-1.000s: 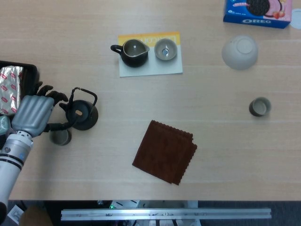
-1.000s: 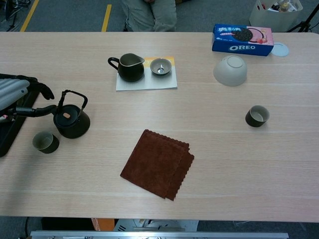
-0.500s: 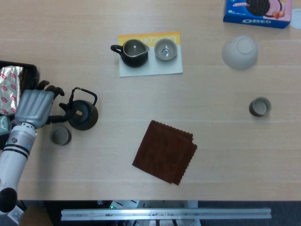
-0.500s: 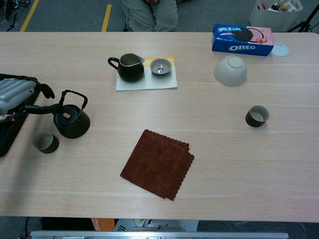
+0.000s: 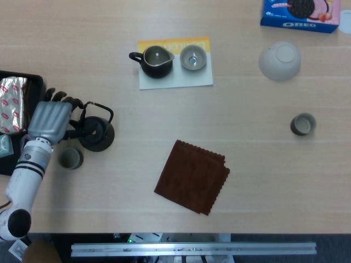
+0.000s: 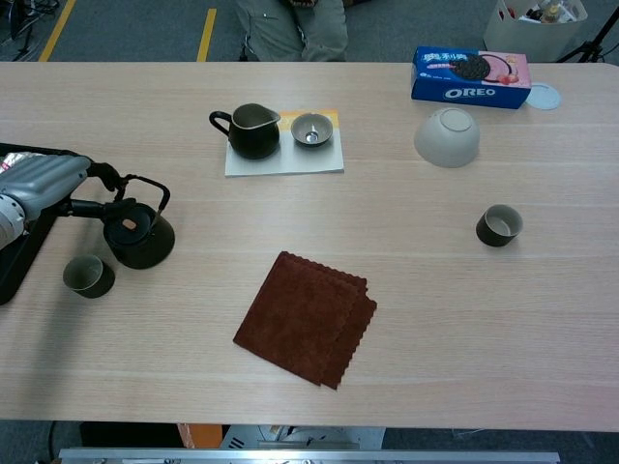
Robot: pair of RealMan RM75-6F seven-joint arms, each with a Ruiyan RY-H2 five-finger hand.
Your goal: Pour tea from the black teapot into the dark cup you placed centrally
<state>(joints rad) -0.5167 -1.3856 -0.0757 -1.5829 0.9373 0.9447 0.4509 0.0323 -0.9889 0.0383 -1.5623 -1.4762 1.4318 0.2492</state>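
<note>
The black teapot [image 5: 96, 133] [image 6: 141, 237] stands upright at the table's left with its wire handle raised. My left hand [image 5: 51, 120] [image 6: 43, 184] is right beside it on the left, fingers [image 6: 108, 178] spread and reaching to the handle, thumb over the edge of the pot's lid. I cannot tell whether it grips the handle. One dark cup [image 5: 70, 158] [image 6: 87, 275] stands just in front of the teapot to its left, below my wrist. A second dark cup [image 5: 303, 124] [image 6: 499, 224] stands far to the right. My right hand is out of both views.
A brown cloth [image 5: 192, 176] [image 6: 306, 316] lies mid-table at the front. At the back, a card [image 5: 175, 79] carries a black pitcher [image 5: 156, 61] and a small bowl [image 5: 193, 57]. An upturned grey bowl [image 5: 279, 60], an Oreo box [image 5: 299, 13] and a black tray [image 5: 11, 82] line the edges.
My left hand has moved right toward the teapot, and its fingers now reach the handle. The cup below it is uncovered. The teapot and cups have not moved.
</note>
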